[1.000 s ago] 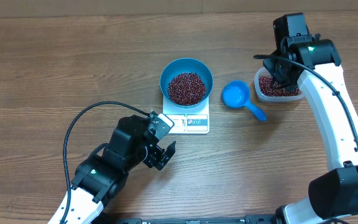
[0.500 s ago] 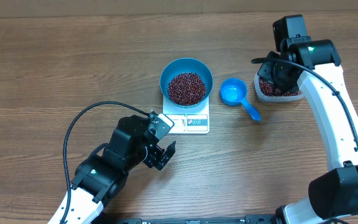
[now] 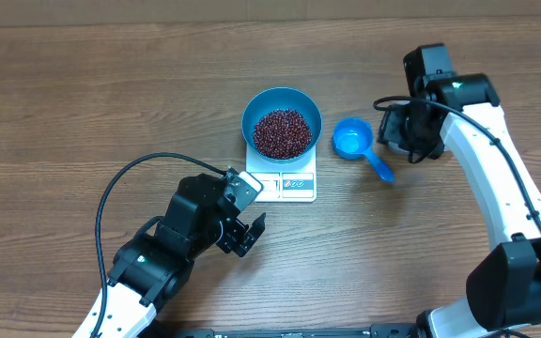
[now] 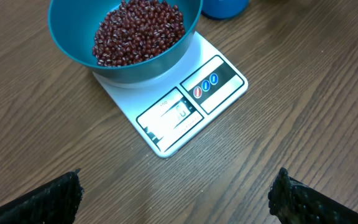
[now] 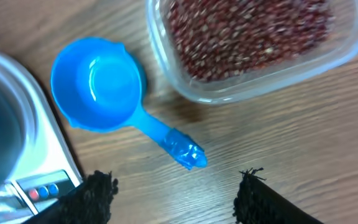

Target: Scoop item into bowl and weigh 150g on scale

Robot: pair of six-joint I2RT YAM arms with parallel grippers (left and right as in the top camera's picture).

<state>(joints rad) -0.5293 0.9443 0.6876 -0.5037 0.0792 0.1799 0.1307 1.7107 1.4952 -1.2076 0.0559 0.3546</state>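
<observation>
The bowl (image 3: pixel 249 111) stands on the scale (image 3: pixel 295 185) at mid-desk (image 3: pixel 83 103), loaded with beans (image 3: pixel 282 132); the bowl covers the far part of the scale, leaving the display and buttons bare along the near edge. An empty blue scoop (image 3: pixel 353 142) lies on the desk just beside the scale on the right, cup up, its handle slanting away from the bowl; on its other side sits a clear tub (image 5: pixel 229 93) with more beans (image 5: pixel 247 31) inside, with a strip of bare desk between it and the cup. From overhead the right arm covers most of the tub.

The right claw (image 5: pixel 176 186) hangs above the scoop's handle end, fingers spread, nothing pinched between them and neither finger on the handle; the scoop lies between it and the scale.

The left claw (image 3: pixel 245 235) hovers near the scale's front left corner, fingers spread wide and empty, pointed at the display; bare desk separates it from the scale. A black cable (image 3: pixel 111 192) loops over the desk beside the left arm, well apart from bowl and scale.
</observation>
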